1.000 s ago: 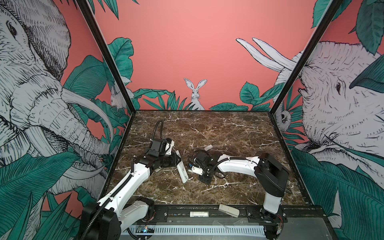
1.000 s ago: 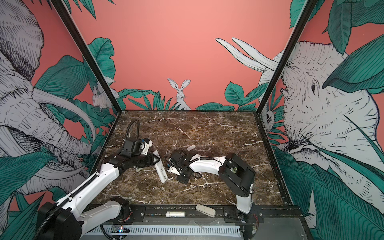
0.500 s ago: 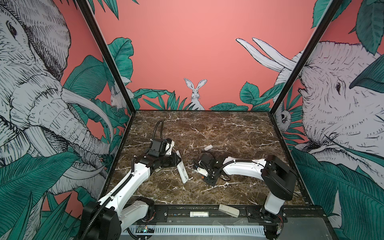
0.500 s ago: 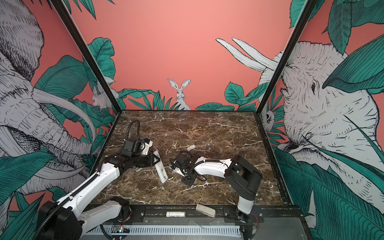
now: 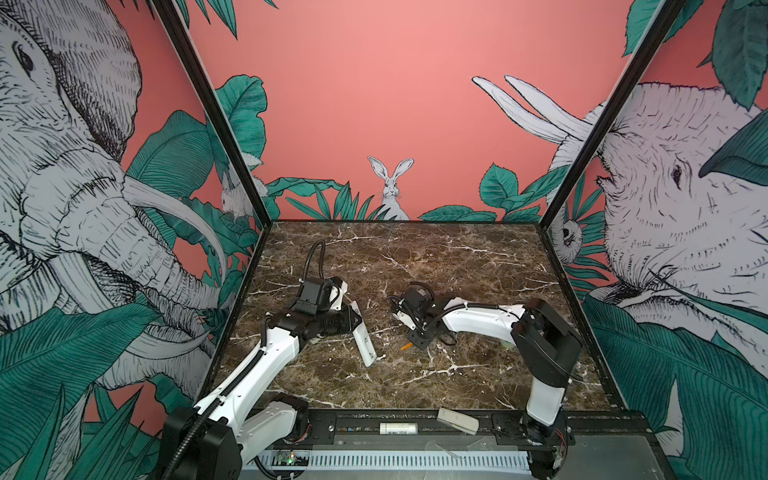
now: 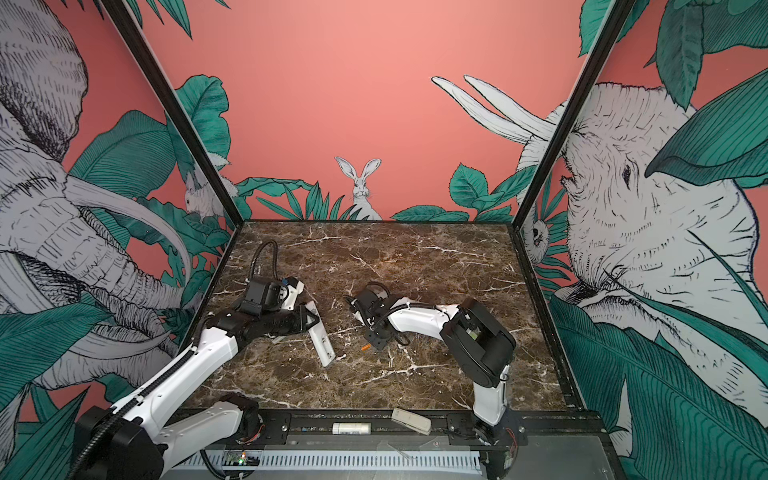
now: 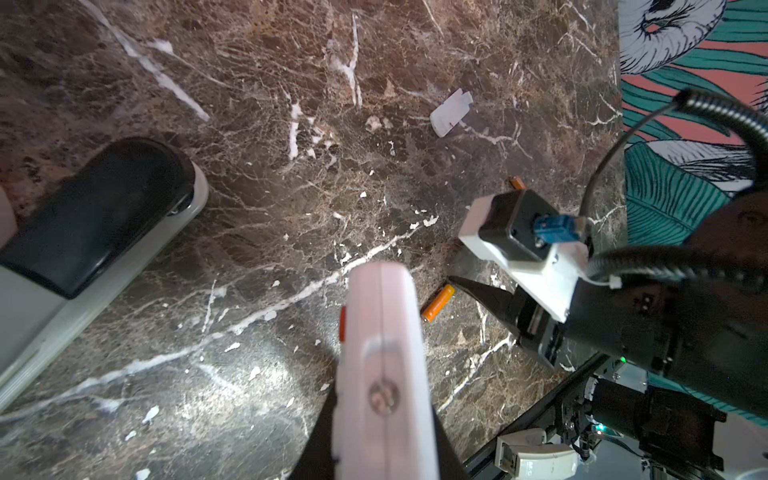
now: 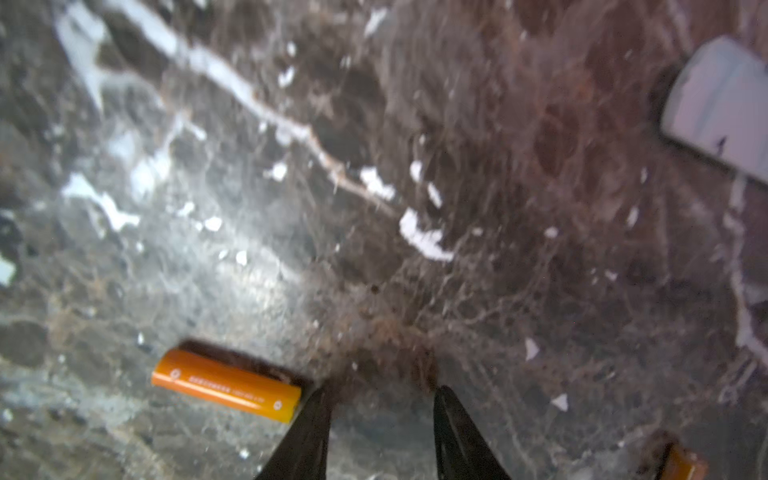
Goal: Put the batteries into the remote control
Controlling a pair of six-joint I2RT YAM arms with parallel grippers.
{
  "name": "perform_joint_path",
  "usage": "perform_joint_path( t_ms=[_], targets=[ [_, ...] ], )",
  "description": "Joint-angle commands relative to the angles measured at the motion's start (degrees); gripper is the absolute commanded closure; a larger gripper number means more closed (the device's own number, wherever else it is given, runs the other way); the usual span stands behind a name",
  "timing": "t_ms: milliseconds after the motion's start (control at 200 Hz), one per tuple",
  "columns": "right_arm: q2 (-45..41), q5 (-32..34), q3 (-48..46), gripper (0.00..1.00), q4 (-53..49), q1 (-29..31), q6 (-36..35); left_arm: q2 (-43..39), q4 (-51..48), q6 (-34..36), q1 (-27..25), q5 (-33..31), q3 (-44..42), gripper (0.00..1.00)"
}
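**Right jaws apart beside a loose battery; left hand clamped on the remote control**

My right gripper [image 8: 380, 399] has its two black tips spread, and only bare marble tabletop [image 8: 415, 124] shows in the gap. The tips stand wider than they did a second ago, and nothing is held. Just outside one tip, almost touching it, an orange battery [image 8: 226, 384] lies flat on the marble, running away from the finger. On the hand's opposite side, back toward the wrist, the second battery [image 8: 683, 463] shows only as an orange end at the frame's corner. Farther out ahead of the tips, well apart, lies a blurred flat white cover piece [image 8: 723, 108].

My left gripper [image 7: 380, 424] stays clamped on the remote control [image 7: 382, 332], with fingers pressed on its two sides. The bar's free end sticks out ahead of the hand and has an orange-red button on its edge. In both top views the remote control slopes down from the hand toward the marble; I cannot tell whether its low end touches. The loose battery lies just beside that free end, between it and the right hand's finger. Off the left hand's other side sits a grey-and-black stapler-like object [image 7: 95, 216].

Against the earlier frames, the left arm and the remote control sit where they were. The right hand has drawn a little away from the remote control. Those frames are too small to show whether the battery already lay there.
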Motion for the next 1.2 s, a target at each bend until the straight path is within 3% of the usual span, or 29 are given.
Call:
perform_joint_path(
  t_ms=[0,495,770,940,1195],
  targets=[
    [2.9,-1.3,3.6,0.58,0.9,-0.1,-0.4,-2.0,-1.4,0.9,0.6,0.2,-0.3,1.00],
    [7.2,-6.3,12.6,0.57,1.2,0.7,1.4,-2.6,-0.8,1.3,2.0,1.4,-1.1,1.00],
    [9.4,-12.7,13.1,0.84,3.9,1.1,1.2,-3.3,-0.9,1.2,2.6,1.7,-1.5,1.00],
    [9.9,-15.7,12.0,0.88,2.8,1.2,2.5,-3.7,-1.5,1.2,2.6,1.6,-1.2,1.00],
    [4.3,-15.2,1.4,0.89,1.5,2.4,4.0,-2.0,0.1,0.8,2.6,2.5,-0.8,1.00]
  ],
)
